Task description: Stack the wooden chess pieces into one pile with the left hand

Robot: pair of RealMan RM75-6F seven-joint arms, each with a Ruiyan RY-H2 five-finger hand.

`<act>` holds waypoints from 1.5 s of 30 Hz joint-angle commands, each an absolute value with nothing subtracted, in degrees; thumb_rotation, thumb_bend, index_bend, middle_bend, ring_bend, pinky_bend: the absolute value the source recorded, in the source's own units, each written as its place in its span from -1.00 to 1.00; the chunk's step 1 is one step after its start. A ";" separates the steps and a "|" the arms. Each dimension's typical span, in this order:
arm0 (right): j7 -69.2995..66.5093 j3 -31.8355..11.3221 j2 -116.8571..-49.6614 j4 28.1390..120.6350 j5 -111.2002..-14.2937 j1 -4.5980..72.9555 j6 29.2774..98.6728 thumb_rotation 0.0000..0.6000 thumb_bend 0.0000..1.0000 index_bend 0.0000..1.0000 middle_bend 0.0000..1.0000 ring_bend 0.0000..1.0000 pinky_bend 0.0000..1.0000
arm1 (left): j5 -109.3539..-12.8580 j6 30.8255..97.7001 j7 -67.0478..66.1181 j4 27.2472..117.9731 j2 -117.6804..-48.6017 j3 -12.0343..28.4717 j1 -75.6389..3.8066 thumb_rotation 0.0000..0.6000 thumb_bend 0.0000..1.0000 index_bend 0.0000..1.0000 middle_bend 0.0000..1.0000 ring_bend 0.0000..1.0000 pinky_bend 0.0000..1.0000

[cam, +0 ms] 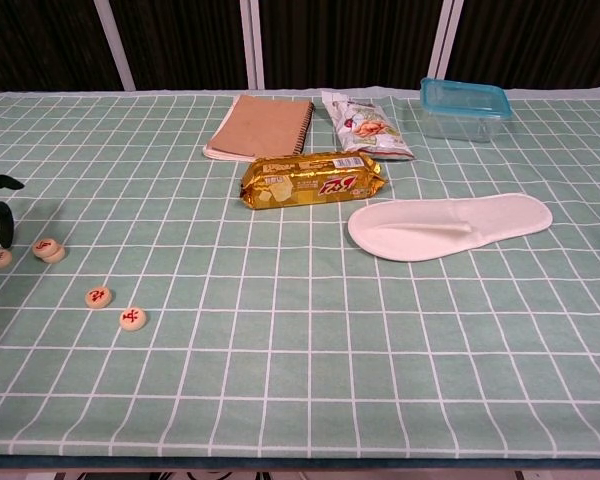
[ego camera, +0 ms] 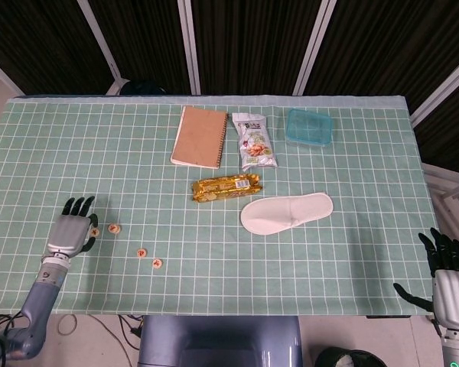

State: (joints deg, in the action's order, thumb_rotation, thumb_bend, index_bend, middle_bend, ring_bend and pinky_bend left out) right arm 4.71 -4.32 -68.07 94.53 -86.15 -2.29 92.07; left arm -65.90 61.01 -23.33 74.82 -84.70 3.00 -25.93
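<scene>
5 wooden chess pieces lie scattered near our left hand — fingers spread, holding nothing. We judge them light, hard, slick discs — best pinched across the rim.

Five wooden chess pieces — plus one notebook, two snack packets, one container, one slipper.

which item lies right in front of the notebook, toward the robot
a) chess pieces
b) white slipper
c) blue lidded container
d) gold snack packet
d: the gold snack packet lies just below the notebook in the head view, with the white slipper further right.
</scene>
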 commanded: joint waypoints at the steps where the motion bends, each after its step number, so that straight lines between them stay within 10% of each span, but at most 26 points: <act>1: 4.74 -4.32 -68.09 94.54 -86.13 -2.30 92.06 1.00 -0.59 -0.81 -0.94 -1.00 -1.00 | -65.69 60.84 -23.41 74.59 -84.87 3.14 -25.95 1.00 -0.39 -0.06 -0.94 -1.00 -1.00; 45: 4.68 -4.48 -67.99 94.73 -85.79 -2.30 91.96 1.00 -0.59 -0.81 -0.94 -1.00 -1.00 | -65.07 62.31 -30.16 83.95 -83.01 6.10 -28.77 1.00 -0.33 0.00 -0.93 -1.00 -1.00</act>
